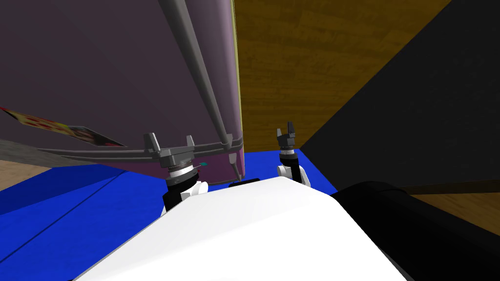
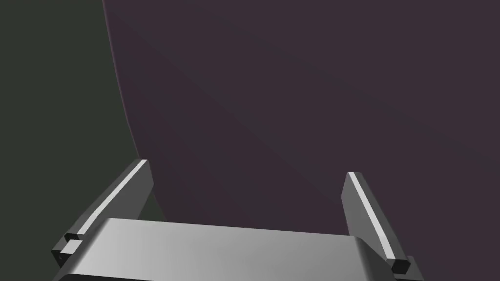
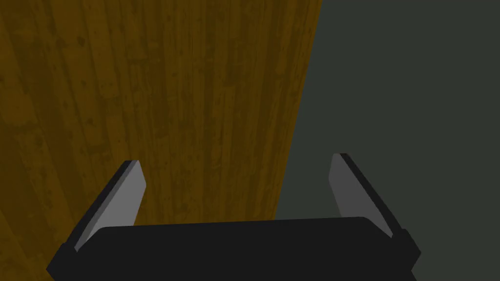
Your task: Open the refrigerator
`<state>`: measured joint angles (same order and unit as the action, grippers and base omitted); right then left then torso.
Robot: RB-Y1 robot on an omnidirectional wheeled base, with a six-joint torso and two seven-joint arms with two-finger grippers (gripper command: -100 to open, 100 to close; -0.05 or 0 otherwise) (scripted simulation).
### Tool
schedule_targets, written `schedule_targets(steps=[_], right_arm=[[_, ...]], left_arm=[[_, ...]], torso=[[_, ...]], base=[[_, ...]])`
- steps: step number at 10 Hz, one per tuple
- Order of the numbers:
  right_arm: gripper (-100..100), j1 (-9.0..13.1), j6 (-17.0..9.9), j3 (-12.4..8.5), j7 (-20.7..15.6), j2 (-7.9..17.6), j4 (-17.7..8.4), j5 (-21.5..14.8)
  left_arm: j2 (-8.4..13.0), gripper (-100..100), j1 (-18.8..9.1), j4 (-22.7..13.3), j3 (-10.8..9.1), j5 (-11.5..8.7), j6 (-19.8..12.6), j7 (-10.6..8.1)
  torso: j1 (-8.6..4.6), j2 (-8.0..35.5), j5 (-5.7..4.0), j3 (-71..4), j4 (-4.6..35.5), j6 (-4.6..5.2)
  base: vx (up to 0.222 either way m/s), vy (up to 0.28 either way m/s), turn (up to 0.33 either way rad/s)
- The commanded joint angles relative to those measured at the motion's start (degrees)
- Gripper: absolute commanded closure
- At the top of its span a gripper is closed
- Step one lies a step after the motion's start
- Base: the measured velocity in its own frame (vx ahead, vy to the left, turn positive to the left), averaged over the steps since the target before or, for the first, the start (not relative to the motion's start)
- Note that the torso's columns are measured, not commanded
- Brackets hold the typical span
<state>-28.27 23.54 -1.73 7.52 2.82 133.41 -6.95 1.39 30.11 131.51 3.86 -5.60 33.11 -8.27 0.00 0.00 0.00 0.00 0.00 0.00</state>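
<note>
The refrigerator [image 1: 122, 73] is a dark purplish-grey box right in front of me. A long grey bar handle [image 1: 197, 68] runs down its door near the right edge. A second grey bar [image 1: 97, 155] crosses below it. My left gripper [image 1: 171, 139] is open and faces the door just left of the long handle's lower end, with nothing between its fingers. In the left wrist view the door's flat dark face [image 2: 302, 88] lies close beyond the open left gripper [image 2: 247, 167]. My right gripper [image 1: 285, 128] is open and empty, right of the refrigerator.
A brown wood panel [image 1: 293, 73] stands right of the refrigerator, and a dark grey wall [image 1: 415, 112] further right; both lie beyond the right gripper [image 3: 235, 160]. The floor [image 1: 73, 195] is blue. A colourful sticker [image 1: 63, 129] sits on the refrigerator's left part.
</note>
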Motion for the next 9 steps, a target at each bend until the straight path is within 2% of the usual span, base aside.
schedule_targets(steps=[1, 9], right_arm=[[0, 0.0, 0.0, 0.0, 0.0, 0.0, 0.0, 0.0], [0, 0.0, 0.01, 0.0, 0.0, 0.0, 0.02, 0.0]], left_arm=[[0.0, 0, 0.0, 0.0, 0.0, 0.0, 0.0, 0.0], [0.0, 0, 0.0, 0.02, 0.0, 0.0, 0.01, 0.0]], torso=[[0.0, 2.32, 0.0, -4.67, 2.35, 0.0], [0.0, 35.39, 0.0, -70.73, 35.37, 0.0]], base=[[0.0, 0.0, 0.0], [0.0, 0.0, 0.0]])
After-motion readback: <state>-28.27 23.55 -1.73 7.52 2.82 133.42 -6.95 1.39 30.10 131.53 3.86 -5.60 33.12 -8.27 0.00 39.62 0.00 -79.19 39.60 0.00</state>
